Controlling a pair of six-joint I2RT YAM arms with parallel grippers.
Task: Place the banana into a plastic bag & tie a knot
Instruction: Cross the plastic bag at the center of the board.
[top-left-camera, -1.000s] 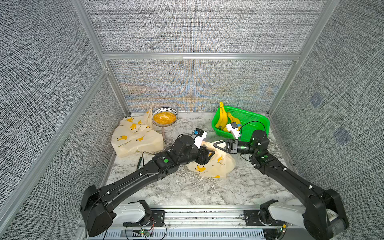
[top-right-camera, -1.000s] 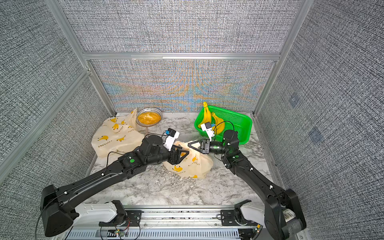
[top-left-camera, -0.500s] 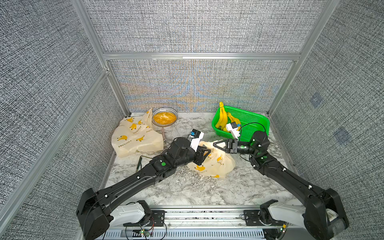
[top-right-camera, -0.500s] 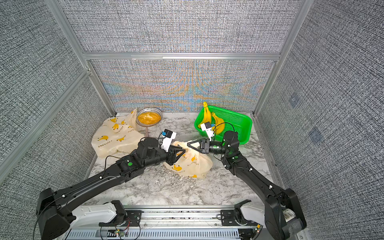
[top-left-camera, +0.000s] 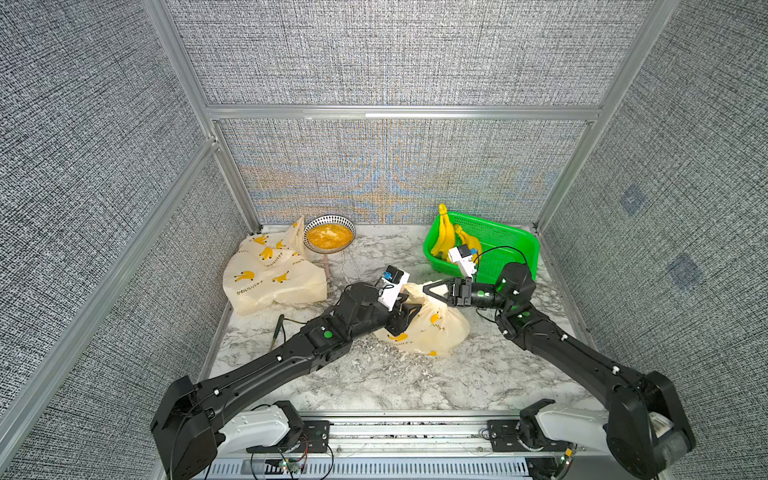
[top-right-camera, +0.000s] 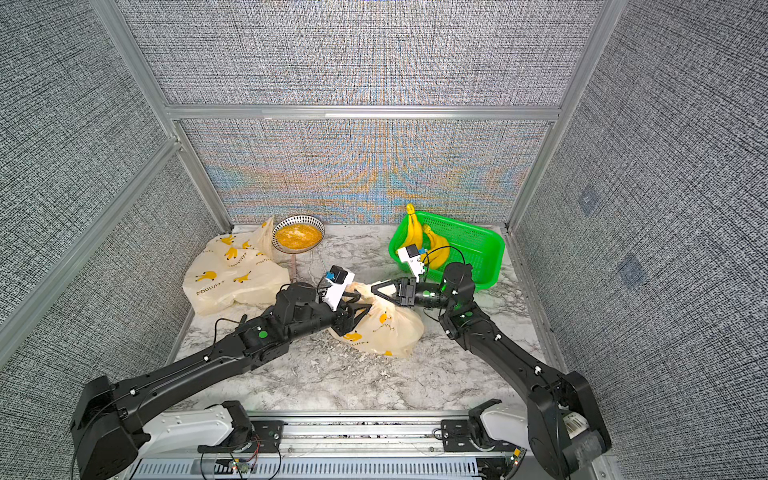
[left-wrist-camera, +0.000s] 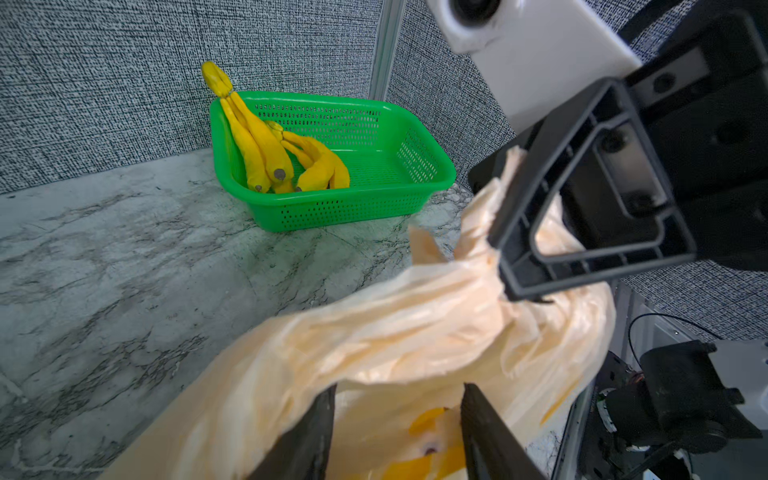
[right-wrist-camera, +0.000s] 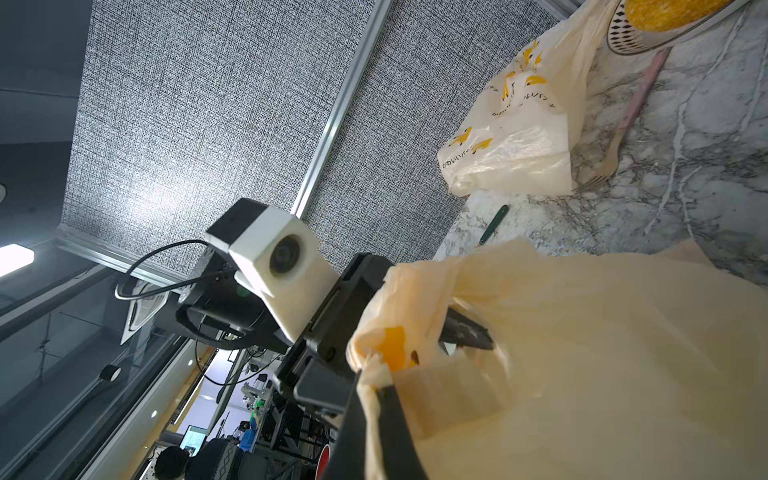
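A cream plastic bag (top-left-camera: 436, 332) (top-right-camera: 390, 332) with banana prints lies bulging in the middle of the marble top. My right gripper (top-left-camera: 424, 287) (right-wrist-camera: 371, 395) is shut on a twisted strip of the bag's top. From the other side my left gripper (top-left-camera: 409, 311) (left-wrist-camera: 397, 415) stands open, its jaws astride the bag's film near that strip. Something yellow (left-wrist-camera: 428, 446) shows through the film; I cannot tell whether it is a banana or a print. Several bananas (top-left-camera: 446, 239) (left-wrist-camera: 270, 149) lie in the green basket (top-left-camera: 509, 245) (left-wrist-camera: 374, 203).
A second printed bag (top-left-camera: 270, 278) lies at the back left beside a bowl of orange food (top-left-camera: 330, 237) and a fork (top-left-camera: 327, 270). A dark green pen (top-left-camera: 277, 328) lies near the left wall. Pale shreds (top-left-camera: 374, 357) litter the marble. Walls close in three sides.
My left gripper's jaws narrowed at the bag, and its wrist shifted slightly. The right arm has held still with the strip.
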